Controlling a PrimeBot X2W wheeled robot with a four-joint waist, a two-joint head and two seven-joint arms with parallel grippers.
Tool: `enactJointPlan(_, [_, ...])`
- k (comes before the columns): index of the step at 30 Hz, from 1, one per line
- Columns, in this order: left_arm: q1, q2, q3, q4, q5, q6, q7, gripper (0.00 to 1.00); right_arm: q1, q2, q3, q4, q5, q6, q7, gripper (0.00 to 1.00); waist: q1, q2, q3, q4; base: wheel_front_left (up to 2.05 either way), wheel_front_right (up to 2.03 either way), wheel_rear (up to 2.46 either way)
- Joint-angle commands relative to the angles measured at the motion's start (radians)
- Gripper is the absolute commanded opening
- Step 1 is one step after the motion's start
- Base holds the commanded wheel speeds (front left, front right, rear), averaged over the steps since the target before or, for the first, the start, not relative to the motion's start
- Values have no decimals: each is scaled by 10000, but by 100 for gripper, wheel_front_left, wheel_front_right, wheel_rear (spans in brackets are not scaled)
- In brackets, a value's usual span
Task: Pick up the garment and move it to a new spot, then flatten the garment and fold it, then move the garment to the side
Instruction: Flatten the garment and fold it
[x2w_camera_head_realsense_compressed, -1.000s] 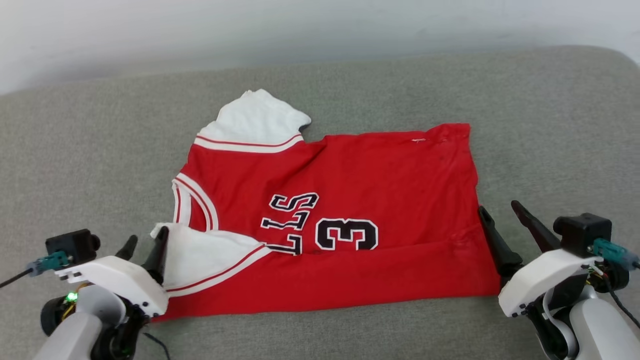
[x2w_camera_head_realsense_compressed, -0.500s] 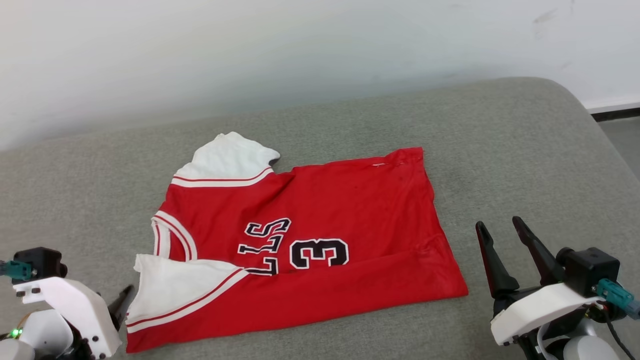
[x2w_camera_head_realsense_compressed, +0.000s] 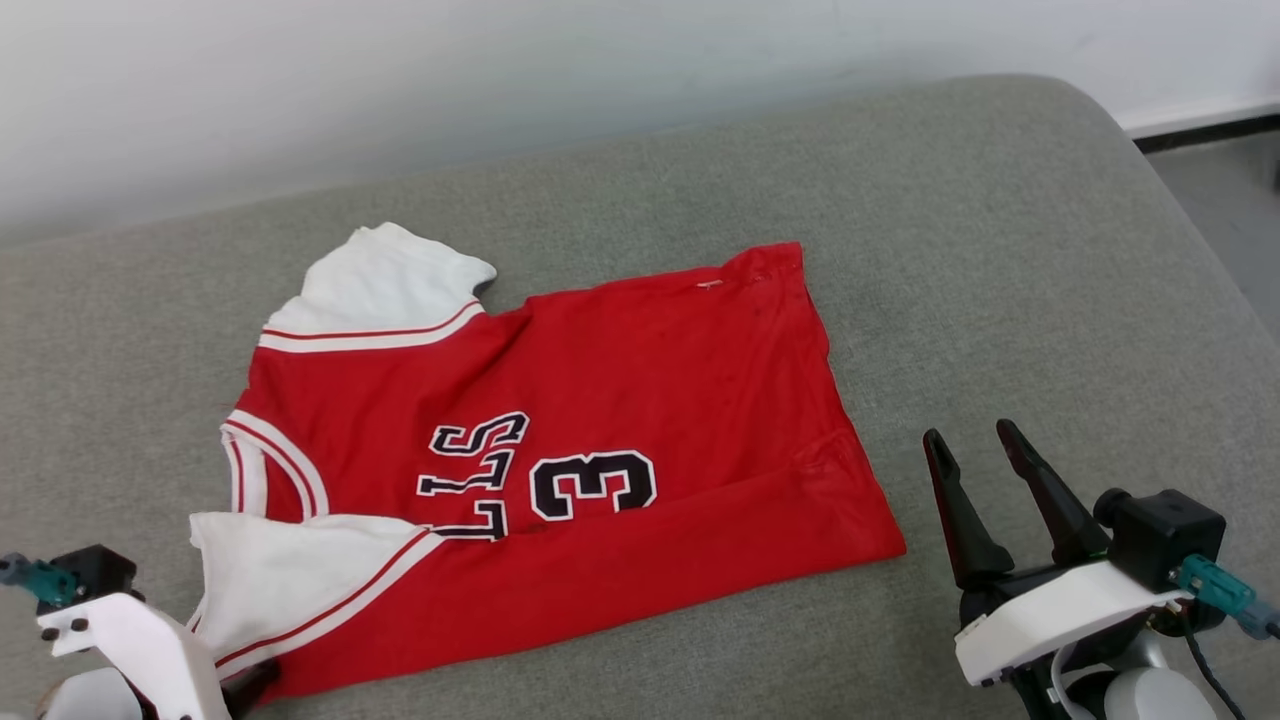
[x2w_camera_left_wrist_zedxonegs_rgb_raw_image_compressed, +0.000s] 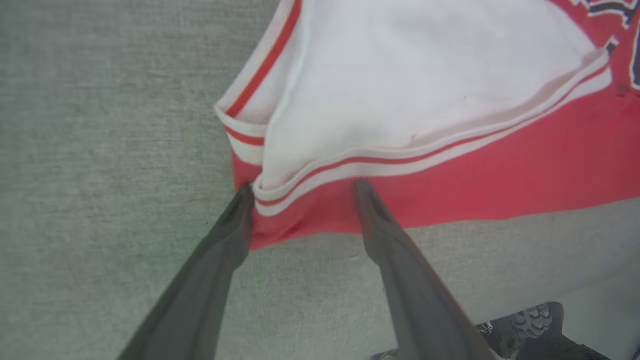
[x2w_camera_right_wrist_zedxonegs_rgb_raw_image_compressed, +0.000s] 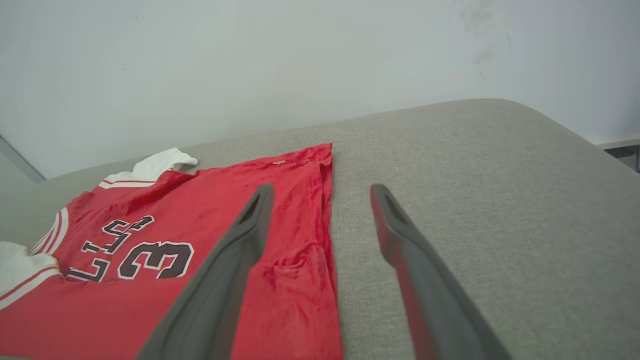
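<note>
Before a white wall (x2w_camera_head_realsense_compressed: 500, 70), a grey cushion (x2w_camera_head_realsense_compressed: 1000, 250) bears the garment (x2w_camera_head_realsense_compressed: 650, 370).

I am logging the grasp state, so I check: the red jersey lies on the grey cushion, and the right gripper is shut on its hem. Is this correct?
Not quite. The red jersey lies on the grey cushion, but the right gripper is open beside its hem, holding nothing; the right wrist view shows its jaws apart.

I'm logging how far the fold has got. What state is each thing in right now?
garment: lying on the grey cushion, near edge folded up over the front.
left gripper: open, fingertips at the garment's sleeve-end corner.
right gripper: open, beside the garment, clear of it.
</note>
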Motion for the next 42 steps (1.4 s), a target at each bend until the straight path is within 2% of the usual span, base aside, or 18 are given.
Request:
enactJointPlan(1, [122,-70,-36,59,-59,-47,65,100,-159,71,-13,-3,88,-7,-44,100,0,-1,143,-116,0,0,0])
enactJointPlan(2, [185,-102,-112,156,-123,-80,177,100,-193,87,-18,10,136,-6,-68,100,0,-1,193,-146,0,0,0])
enactJointPlan(3, [228,-170,-212,215,-178,-141,291,89,-196,91,-25,36,134,-7,-75,100,0,-1,232,-169,0,0,0])
enactJointPlan(4, [233,-297,-269,258,-287,-199,348,47,-197,92,-44,74,157,-7,-62,100,0,-1,263,-181,0,0,0])
enactJointPlan(5, [229,-431,-322,293,-362,-272,400,30,-218,91,-70,92,184,-7,-69,100,0,-1,284,-185,0,0,0])
enactJointPlan(6, [230,-500,-420,334,-401,-328,484,4,-234,86,-90,102,185,-7,-76,100,0,-1,296,-182,0,0,0])
enactJointPlan(7, [213,-589,-474,361,-437,-402,505,0,-246,78,-123,98,207,-7,-99,100,0,-1,307,-172,0,0,0])
enactJointPlan(13, [52,-787,-405,591,-296,-691,1,0,-109,-23,-216,215,540,-7,288,100,0,-1,59,-53,0,0,0])
enactJointPlan(16, [-103,-817,-234,462,-141,-816,-401,0,16,-164,-291,249,880,-7,906,100,0,-1,-111,57,0,0,0])
enactJointPlan(25, [-418,-751,-144,-464,520,-660,-1126,0,-277,-1019,-572,260,1668,-6,4060,100,0,-1,-176,486,0,0,0])
enactJointPlan(34, [-977,-810,-284,-1409,974,-500,-1194,0,-1096,-1530,-78,818,2081,-6,7096,100,0,-1,622,958,0,0,0])
enactJointPlan(42, [-1418,-954,-449,-1540,1222,-556,-1219,0,-2044,-1307,647,1970,2261,-4,7646,100,0,-1,1202,1188,0,0,0])
